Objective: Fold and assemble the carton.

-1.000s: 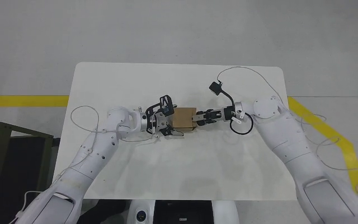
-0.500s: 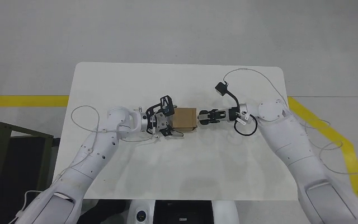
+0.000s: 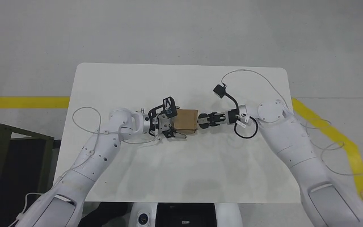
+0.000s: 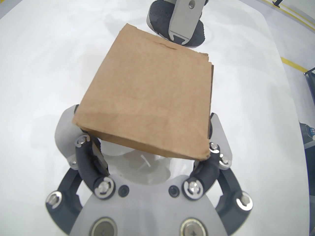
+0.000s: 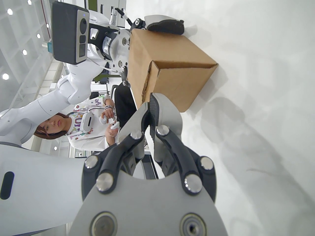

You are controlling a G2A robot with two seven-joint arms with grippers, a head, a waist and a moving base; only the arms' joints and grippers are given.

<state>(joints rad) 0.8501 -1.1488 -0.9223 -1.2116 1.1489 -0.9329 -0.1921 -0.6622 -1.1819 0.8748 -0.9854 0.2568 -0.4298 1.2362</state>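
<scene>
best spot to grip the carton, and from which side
Probably pinch the carton by its two flat, parallel side walls near one end, coming end-on, as the left tool does. The other end shows a loose flap seam; avoid it.

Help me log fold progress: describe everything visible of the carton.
The carton is a plain brown cardboard box, already squared up, held above the white table near its middle. The left gripper clasps one end from both sides; the shut right gripper meets the opposite end, where a flap edge stands slightly ajar.
</scene>
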